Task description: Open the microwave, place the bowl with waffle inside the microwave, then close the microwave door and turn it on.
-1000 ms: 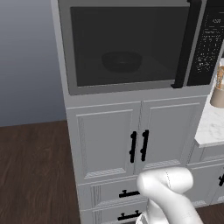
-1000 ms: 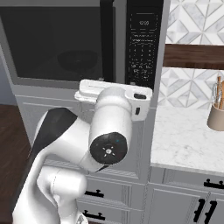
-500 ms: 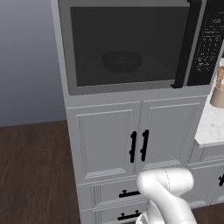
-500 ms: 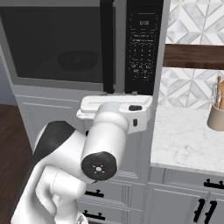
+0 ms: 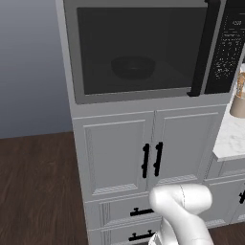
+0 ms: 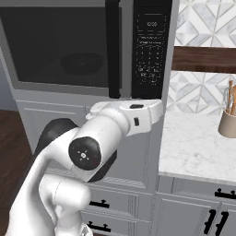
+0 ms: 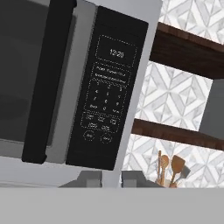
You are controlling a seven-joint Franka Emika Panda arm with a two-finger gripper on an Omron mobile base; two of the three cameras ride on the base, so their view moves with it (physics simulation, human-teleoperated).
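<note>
1. The microwave (image 5: 143,52) is a big grey box that sits high up, above the grey cabinet doors (image 5: 153,153).
2. The microwave door (image 5: 136,50) is shut. Its window is big and dark.
3. The long black handle (image 6: 113,48) runs up and down along the right side of the door.
4. Just right of the handle is the black keypad (image 7: 107,87) with white marks. Its small screen reads 12:20.
5. The bowl (image 5: 133,67) is inside the microwave, behind the dark window. It sits near the middle of the cavity. In the right base view the bowl (image 6: 83,63) shows as a dim round shape behind the glass.
6. I cannot see the waffle through the dark glass.
7. The white arm (image 6: 92,147) reaches up in front of the cabinet, just under the microwave.
8. The tool (image 7: 112,178) is low in the hand view, under the keypad. Its two tips stand close together with a small gap between them. Nothing is between them. I cannot tell if it is fully clenched.
9. To the right there is a white marble worktop (image 6: 198,147). A pot with wooden spoons (image 6: 228,117) stands on it by the tiled wall.
10. Two dark wooden shelves (image 7: 183,48) hang on the tiled wall right of the microwave.
</note>
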